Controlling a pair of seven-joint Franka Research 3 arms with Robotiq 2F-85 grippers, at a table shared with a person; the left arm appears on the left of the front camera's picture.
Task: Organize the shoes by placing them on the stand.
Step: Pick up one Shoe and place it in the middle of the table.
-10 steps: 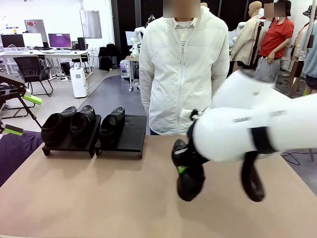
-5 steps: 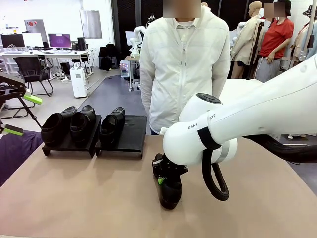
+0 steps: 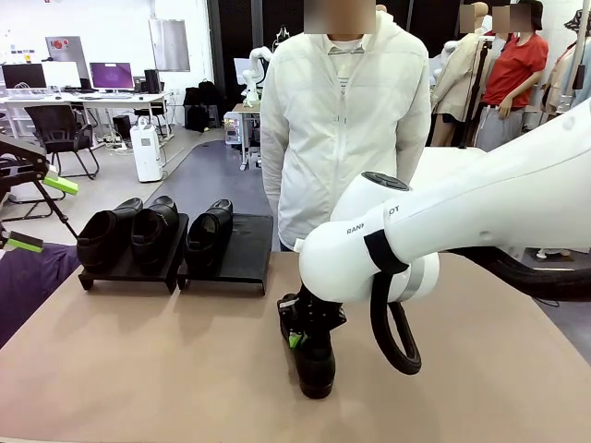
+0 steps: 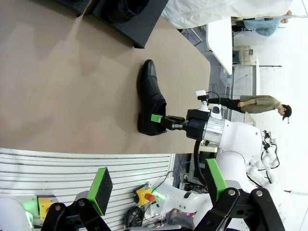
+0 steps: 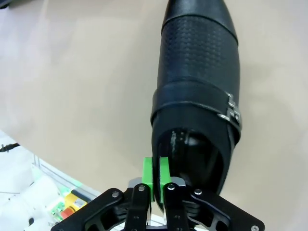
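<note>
Compared with one second ago, your right arm has swung leftward across the worktop (image 3: 138, 369), carrying the fourth shoe (image 3: 314, 365) from right of centre towards the stand (image 3: 175, 268).

Front view: three shoes (image 3: 152, 231) sit on the stand, two on the left platform, one on the right with a free place beside it. The right hand (image 3: 297, 334) is pinched on the fourth shoe's heel rim; whether the sole touches the worktop is hard to tell here. The left hand (image 3: 42, 212) waits at the far left edge, spread wide and empty.

Left wrist view: the fourth shoe (image 4: 150, 103) appears to rest on the worktop, toe towards the stand (image 4: 134, 19), a relation the front view hides.

Right wrist view: the green pads (image 5: 155, 179) clamp the thin collar wall, one inside, one outside. Judge the leather glossy and slippery, the upper soft, the sole stiff; take hold at the collar.
</note>
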